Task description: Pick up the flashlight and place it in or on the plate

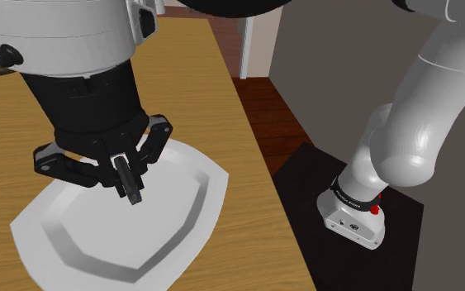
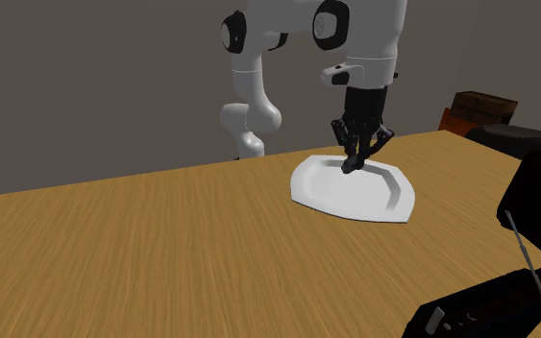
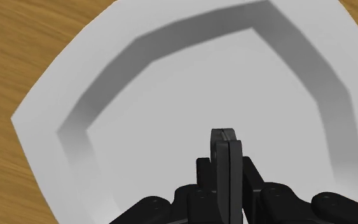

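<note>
The wooden surface [image 1: 191,78] carries a white, angular plate [image 1: 185,223]. The black hand [image 1: 125,168] hangs over the plate's sunken middle, fingers clenched on a slim black flashlight [image 3: 225,149] that points down at the plate. Whether it touches the plate I cannot tell.

White plate [image 1: 193,207], black flashlight [image 1: 133,193], black gripper [image 1: 129,176], white arm [image 1: 424,107], brown wood-grain table [image 1: 193,83]
</note>
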Robot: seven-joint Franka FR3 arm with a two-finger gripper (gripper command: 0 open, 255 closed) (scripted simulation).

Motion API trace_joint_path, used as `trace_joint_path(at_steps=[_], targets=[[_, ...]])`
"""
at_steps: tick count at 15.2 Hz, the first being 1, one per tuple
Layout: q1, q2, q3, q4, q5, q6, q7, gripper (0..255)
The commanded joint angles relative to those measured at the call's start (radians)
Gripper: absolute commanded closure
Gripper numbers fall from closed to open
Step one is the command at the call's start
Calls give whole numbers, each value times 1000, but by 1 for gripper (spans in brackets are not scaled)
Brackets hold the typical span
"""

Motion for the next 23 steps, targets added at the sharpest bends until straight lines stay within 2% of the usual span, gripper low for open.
trace_joint_path(at_steps=[1, 8, 15, 16, 21, 23], targets=[[-1, -2, -1, -28, 1, 27, 0, 255], [-3, 0, -2, -121, -1, 121, 1, 255], [-3, 0, -2, -121, -1, 121, 1, 255], [-3, 0, -2, -122, -1, 122, 1, 0], [-3, 0, -2, -121, -1, 121, 1, 0], [-3, -6, -2, -60, 4, 55, -3, 0]])
